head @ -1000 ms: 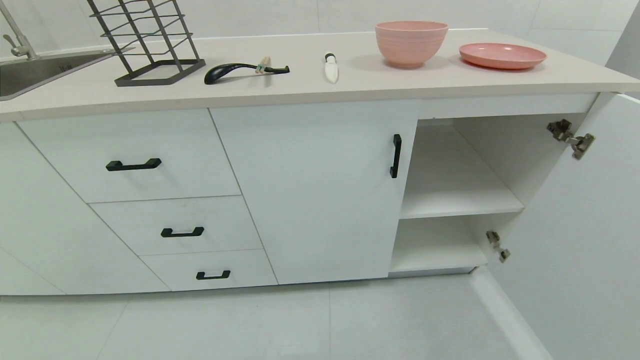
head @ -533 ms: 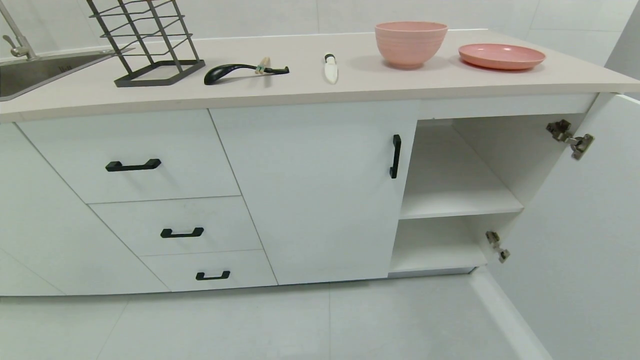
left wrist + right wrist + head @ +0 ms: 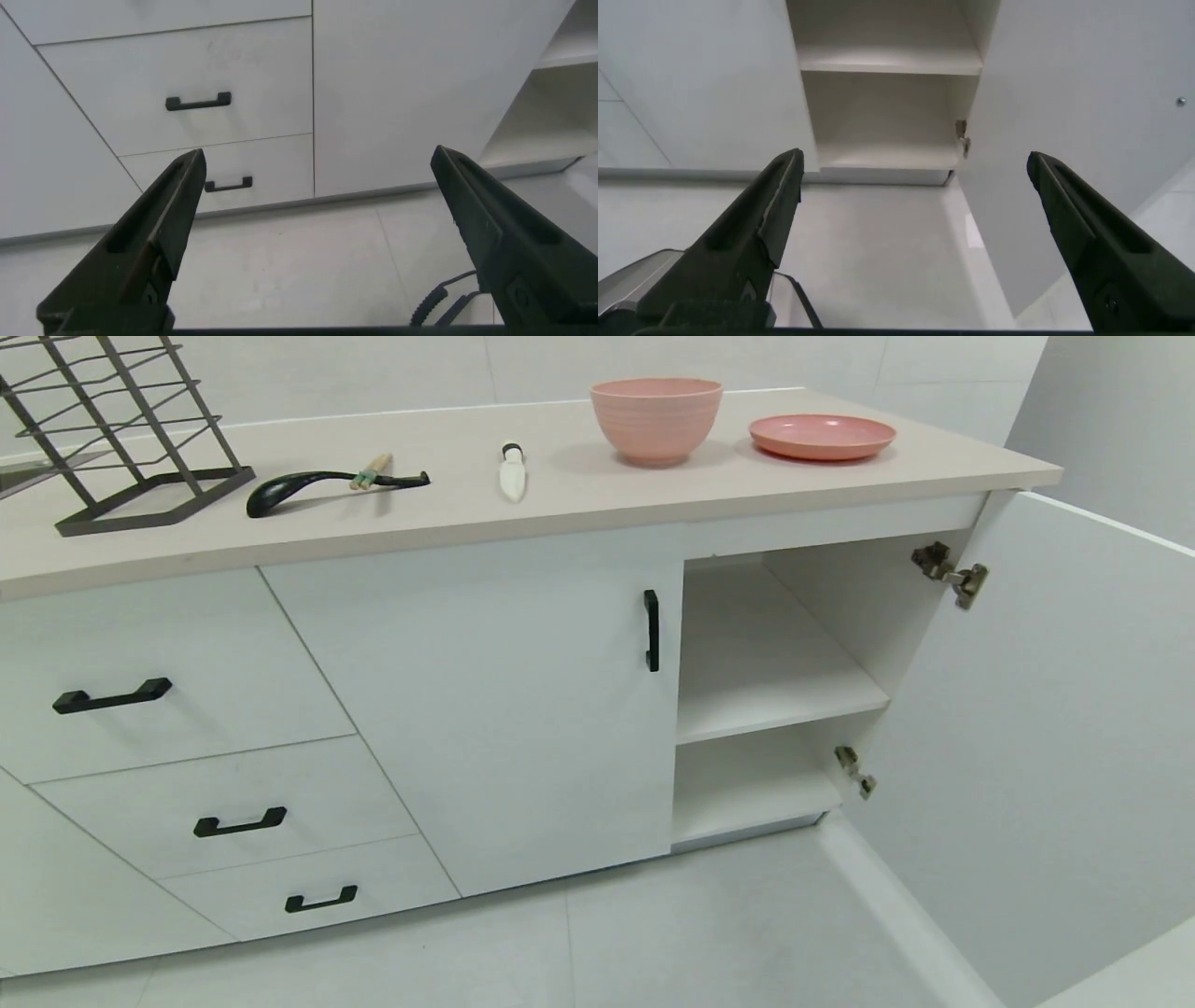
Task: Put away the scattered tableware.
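Observation:
On the beige countertop (image 3: 579, 495) stand a pink bowl (image 3: 656, 418) and, to its right, a pink plate (image 3: 822, 436). Left of the bowl lie a small white knife with a dark handle end (image 3: 512, 472), a black ladle (image 3: 317, 485) and chopsticks (image 3: 370, 472) lying across its handle. My left gripper (image 3: 318, 177) hangs open low in front of the lower drawers (image 3: 215, 98). My right gripper (image 3: 915, 177) is open too, low before the open cupboard's shelves (image 3: 887, 65).
The right cupboard door (image 3: 1055, 728) stands swung wide open, showing two bare shelves (image 3: 766, 681). A black wire rack (image 3: 121, 439) stands at the counter's left. Three drawers with black handles (image 3: 238, 823) and a shut door (image 3: 651, 630) fill the cabinet front. Grey floor tiles lie below.
The whole head view has shifted: the counter and cabinet now sit further left in the picture and the faucet has left it, so the camera turned right. The tableware has not moved.

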